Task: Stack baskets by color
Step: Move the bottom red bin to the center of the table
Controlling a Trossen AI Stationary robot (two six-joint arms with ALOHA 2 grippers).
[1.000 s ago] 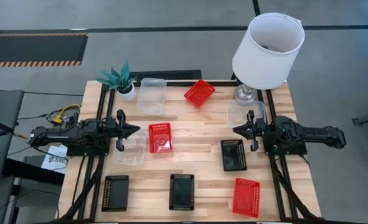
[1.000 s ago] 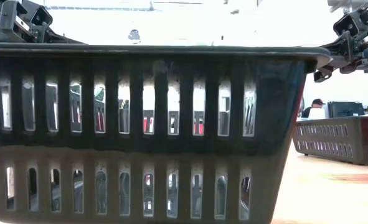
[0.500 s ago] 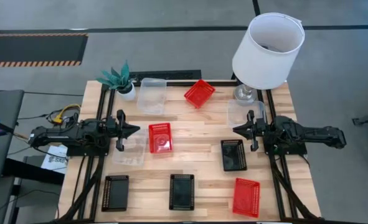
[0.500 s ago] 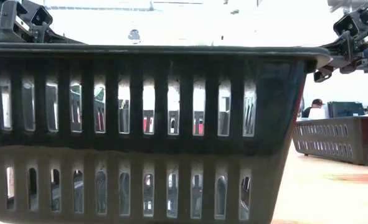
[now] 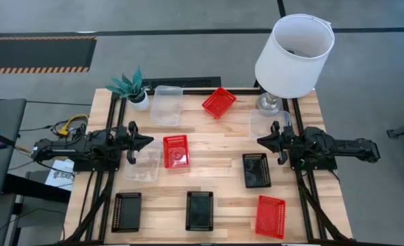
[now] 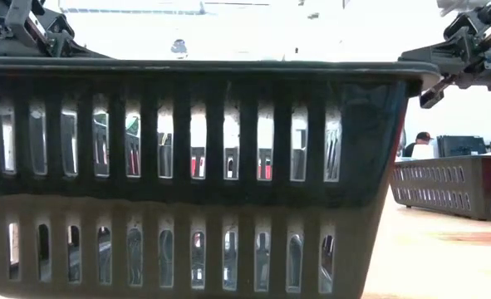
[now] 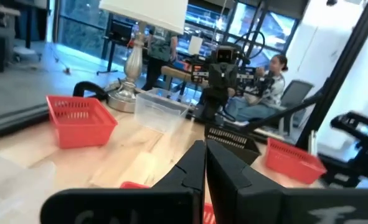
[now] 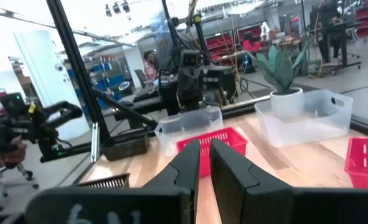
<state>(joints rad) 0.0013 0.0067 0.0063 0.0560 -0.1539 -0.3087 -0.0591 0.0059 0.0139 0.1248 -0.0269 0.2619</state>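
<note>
Nine baskets lie apart on the wooden table (image 5: 215,184). Red ones sit at the back (image 5: 219,102), the middle (image 5: 176,151) and the front right (image 5: 271,216). The black ones are at the front left (image 5: 126,211), front middle (image 5: 199,210) and right (image 5: 256,169). One clear basket (image 5: 167,104) is at the back, one (image 5: 141,166) lies under my left gripper (image 5: 150,141) and one (image 5: 265,123) beside my right gripper (image 5: 259,142). Both grippers hover empty, the left shut and the right slightly open, facing each other. The front black basket (image 6: 187,166) fills the low view.
A white lamp (image 5: 294,55) stands at the back right corner, its base (image 5: 268,102) just behind the right arm. A small green potted plant (image 5: 132,87) is at the back left. People sit in the room beyond the table (image 7: 274,81).
The right gripper sits a little higher in the low view. The left arm has barely shifted. No basket has moved.
</note>
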